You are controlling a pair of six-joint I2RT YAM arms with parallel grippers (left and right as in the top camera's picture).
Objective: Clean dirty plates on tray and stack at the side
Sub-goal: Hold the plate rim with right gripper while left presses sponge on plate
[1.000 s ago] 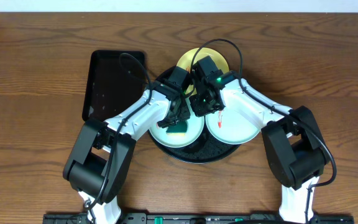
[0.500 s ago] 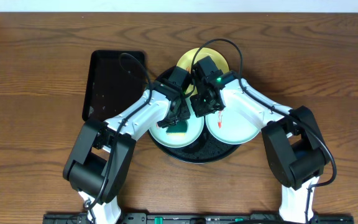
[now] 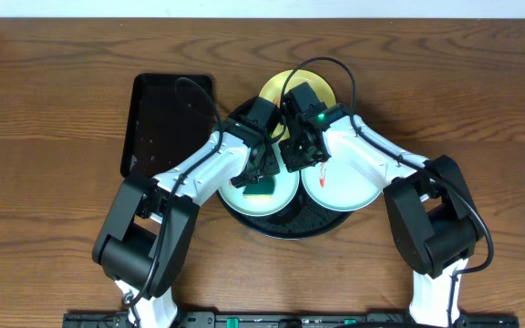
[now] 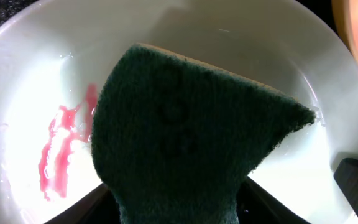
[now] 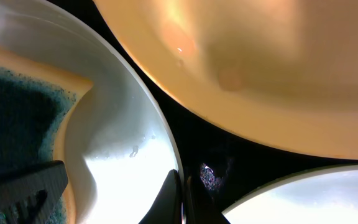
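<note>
We see the left gripper (image 3: 261,169) partly open around the green sponge (image 4: 185,124), which lies flat on the left mint plate (image 4: 30,81), touching a red smear (image 4: 58,152). The right gripper (image 5: 183,196) pinches that plate's rim, fingers closed. This plate, the right mint plate (image 3: 349,187) and the yellow plate (image 3: 273,89) lie on the round tray (image 3: 285,228), beside a rectangular tray (image 3: 162,123) on the desk (image 3: 53,91).

The worktop (image 3: 53,91) is evenly lit and sharply rendered from overhead, whereas glare is thrown off the pale plate (image 5: 129,168) and near surfaces are blurred in both wrist views.
</note>
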